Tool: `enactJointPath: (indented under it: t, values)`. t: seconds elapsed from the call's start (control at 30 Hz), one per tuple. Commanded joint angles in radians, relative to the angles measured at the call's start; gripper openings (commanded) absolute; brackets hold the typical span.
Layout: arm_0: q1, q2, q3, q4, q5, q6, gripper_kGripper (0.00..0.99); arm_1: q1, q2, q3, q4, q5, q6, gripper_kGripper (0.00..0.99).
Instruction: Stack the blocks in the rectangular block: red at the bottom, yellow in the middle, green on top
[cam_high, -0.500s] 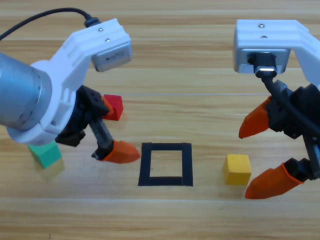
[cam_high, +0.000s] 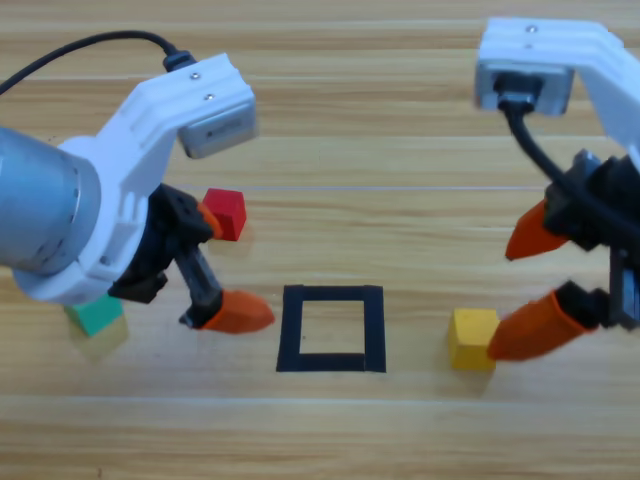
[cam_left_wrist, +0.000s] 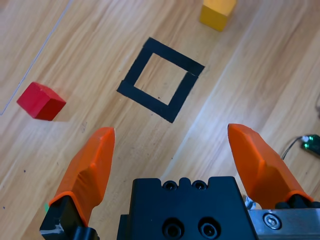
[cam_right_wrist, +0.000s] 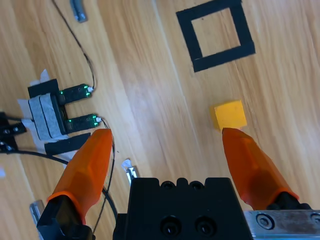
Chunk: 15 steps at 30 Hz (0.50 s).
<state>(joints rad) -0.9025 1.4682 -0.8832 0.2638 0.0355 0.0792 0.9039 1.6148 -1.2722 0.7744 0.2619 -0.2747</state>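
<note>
Black tape marked the rectangular block (cam_high: 331, 329), empty at lower centre. Red (cam_high: 225, 213), needed first, sat upper left by the open left hand (cam_high: 222, 265). The right hand (cam_high: 535, 285) gaped beside yellow (cam_high: 471, 338).

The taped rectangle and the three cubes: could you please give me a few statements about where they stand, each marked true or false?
1. The taped rectangle has no cube inside it. True.
2. The yellow cube sits on the red cube. False: both rest on the table, apart.
3. The right gripper is open beside the yellow cube. True.
4. The left gripper is shut on the green cube. False: it is open and holds nothing.
</note>
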Motion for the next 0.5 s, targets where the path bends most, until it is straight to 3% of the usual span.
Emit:
enactJointPath:
  t: [0.03,0.1,0.23,0.27,0.37,0.43,0.5]
  values:
    - [-0.01,0.057,-0.053,-0.052,0.187,-0.282,0.959,-0.207,0.065,-0.027,-0.021,-0.052,0.215,0.966]
    - [0.024,0.133,-0.142,-0.002,0.231,-0.404,0.957,-0.229,0.094,-0.024,-0.024,-0.061,0.302,0.968]
    - [0.112,0.307,-0.353,0.198,0.231,-0.633,0.959,-0.226,0.069,0.036,-0.063,-0.047,0.339,0.989]
    - [0.125,0.353,-0.413,0.247,0.231,-0.664,0.959,-0.214,0.056,0.063,-0.09,-0.069,0.351,0.99]
    - [0.171,0.503,-0.602,0.425,0.225,-0.759,0.96,-0.161,0.057,0.106,-0.118,-0.24,0.468,0.99]
    - [0.197,0.578,-0.688,0.508,0.218,-0.786,0.96,-0.16,0.089,0.105,-0.104,-0.259,0.612,0.99]
    - [0.215,0.632,-0.758,0.571,0.219,-0.799,0.96,-0.16,0.128,0.077,-0.076,-0.242,0.647,0.99]
